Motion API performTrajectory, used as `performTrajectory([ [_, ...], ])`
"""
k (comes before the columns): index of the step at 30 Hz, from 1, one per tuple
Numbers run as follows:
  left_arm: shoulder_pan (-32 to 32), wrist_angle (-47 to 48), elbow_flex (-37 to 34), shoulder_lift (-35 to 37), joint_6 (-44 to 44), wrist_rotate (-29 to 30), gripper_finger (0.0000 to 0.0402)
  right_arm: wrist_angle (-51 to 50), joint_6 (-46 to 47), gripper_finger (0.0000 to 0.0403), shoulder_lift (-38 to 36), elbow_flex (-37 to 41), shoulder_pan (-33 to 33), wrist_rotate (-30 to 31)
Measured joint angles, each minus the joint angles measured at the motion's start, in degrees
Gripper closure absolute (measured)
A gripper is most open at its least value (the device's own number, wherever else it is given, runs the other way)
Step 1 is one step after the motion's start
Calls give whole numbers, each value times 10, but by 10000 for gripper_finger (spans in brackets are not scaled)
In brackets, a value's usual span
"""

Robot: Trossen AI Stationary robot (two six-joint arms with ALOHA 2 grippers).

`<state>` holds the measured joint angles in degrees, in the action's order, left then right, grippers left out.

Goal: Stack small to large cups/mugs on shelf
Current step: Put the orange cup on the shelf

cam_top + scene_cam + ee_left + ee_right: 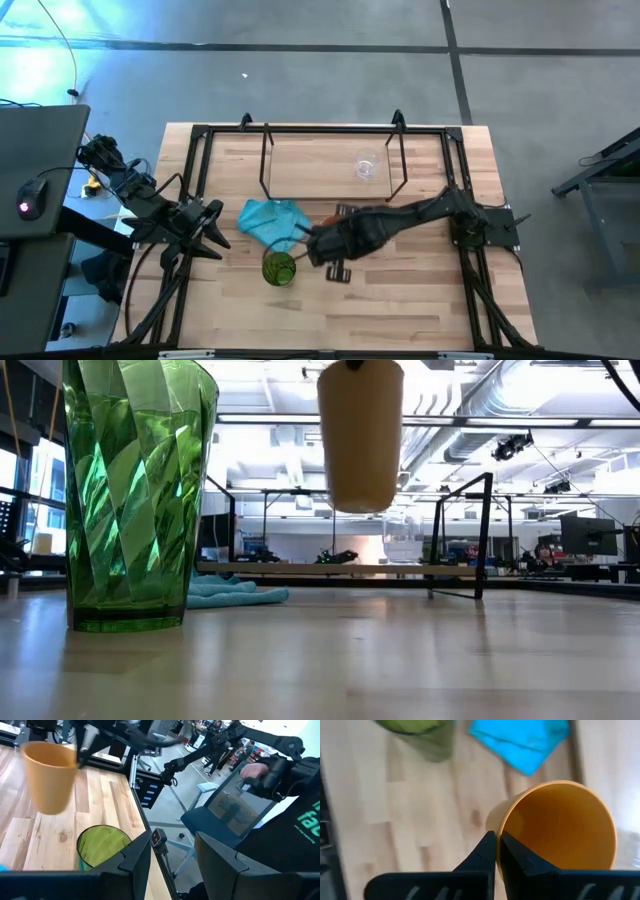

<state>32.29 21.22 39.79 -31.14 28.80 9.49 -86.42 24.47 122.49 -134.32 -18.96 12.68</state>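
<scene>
The orange cup (360, 435) hangs in the air above the table, held by my right gripper (497, 839), which shows in the high view (312, 243) just right of the green cup. The green cup (279, 268) (135, 490) stands upright on its base on the tabletop, near the front. A small clear cup (366, 168) (403, 540) stands on the shelf's wooden board (320, 160). My left gripper (172, 865) (213, 235) is open, left of the green cup (102, 847), and touches nothing. My right gripper is shut on the orange cup's rim (501, 826), with one finger (485, 847) outside the wall and the other (517, 857) inside. The fingers come from above, pointing down. The cup hangs upright below them, lifted clear of the table (360, 500).
A teal cloth (272, 220) (522, 742) lies crumpled between the shelf and the green cup. The shelf's thin black legs (485, 535) stand on the tabletop's far half. A person holding a tablet (280, 795) stands beyond the table's left edge. Bare wood stretches to the near right (420, 300).
</scene>
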Motion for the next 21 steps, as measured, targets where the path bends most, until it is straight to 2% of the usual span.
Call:
performTrajectory([
  [9,0,0,0,0,-1,2,259,-8,-90,403,-9,4,82,24],
  [21,0,0,0,0,-1,6,259,45,-184,403,-9,4,189,38],
])
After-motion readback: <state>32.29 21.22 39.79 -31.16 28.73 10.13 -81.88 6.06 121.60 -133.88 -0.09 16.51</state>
